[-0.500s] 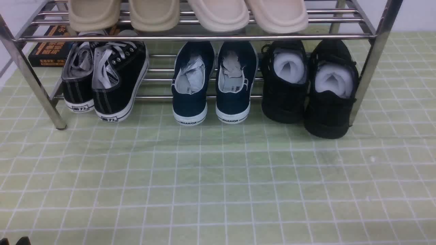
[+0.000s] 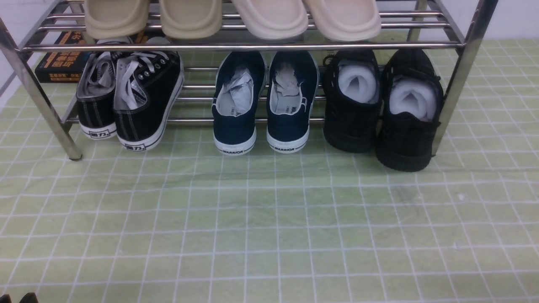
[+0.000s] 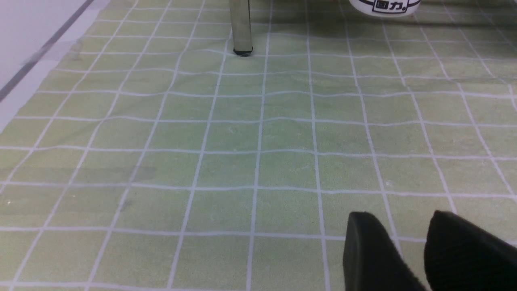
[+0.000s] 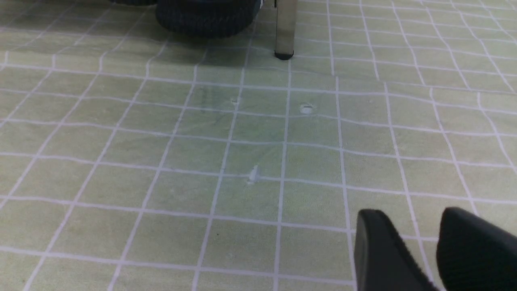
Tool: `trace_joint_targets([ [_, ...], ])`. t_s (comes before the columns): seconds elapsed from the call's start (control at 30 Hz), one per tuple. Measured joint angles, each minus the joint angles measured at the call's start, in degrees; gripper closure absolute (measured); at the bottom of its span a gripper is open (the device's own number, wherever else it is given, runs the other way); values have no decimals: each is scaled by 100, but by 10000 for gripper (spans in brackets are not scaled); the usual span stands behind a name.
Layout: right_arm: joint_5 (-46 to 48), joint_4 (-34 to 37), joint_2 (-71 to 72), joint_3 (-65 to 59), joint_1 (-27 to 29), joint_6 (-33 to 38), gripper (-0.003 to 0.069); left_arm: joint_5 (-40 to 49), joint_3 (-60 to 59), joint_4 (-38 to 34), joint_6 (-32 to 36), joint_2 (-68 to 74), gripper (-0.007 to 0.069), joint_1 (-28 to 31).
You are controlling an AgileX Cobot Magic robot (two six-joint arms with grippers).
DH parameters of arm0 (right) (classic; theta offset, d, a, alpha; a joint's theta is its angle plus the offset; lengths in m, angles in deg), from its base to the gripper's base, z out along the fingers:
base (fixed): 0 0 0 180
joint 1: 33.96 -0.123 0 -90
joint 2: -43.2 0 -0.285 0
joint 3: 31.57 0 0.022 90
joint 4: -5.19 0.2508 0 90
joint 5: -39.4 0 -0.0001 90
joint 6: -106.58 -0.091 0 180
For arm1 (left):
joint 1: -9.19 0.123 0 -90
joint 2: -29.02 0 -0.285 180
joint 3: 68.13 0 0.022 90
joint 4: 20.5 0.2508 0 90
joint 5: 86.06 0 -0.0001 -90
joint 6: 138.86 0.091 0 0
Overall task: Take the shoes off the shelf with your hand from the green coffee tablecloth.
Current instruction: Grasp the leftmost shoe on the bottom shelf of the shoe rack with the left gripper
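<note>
Nothing looks done yet. The shoes [image 2: 145, 113] sit on the low row of the shelf [image 2: 252, 46], heels poking out the front, well ahead of the left jaws. The left jaws are apart with nothing in them, low over the green coffee tablecloth [image 2: 269, 219]. The right jaws are apart and bare too. Reaching, grabbing and pulling the shoes out are all left to do.

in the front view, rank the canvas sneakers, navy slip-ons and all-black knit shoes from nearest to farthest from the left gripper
From the left gripper:
1. canvas sneakers, left end of the row
2. navy slip-ons, middle
3. all-black knit shoes, right end
</note>
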Motion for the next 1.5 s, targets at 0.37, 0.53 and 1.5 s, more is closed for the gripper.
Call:
trace_joint_targets([
  [0.37, 0, 0, 0, 0, 0, 0, 421, 0, 0, 0, 0, 0, 382, 0],
  [0.53, 0, 0, 0, 0, 0, 0, 421, 0, 0, 186, 0, 0, 382, 0],
  [1.5, 0, 0, 0, 0, 0, 0, 421, -5, 6, -2752, -4334, 0, 382, 0],
])
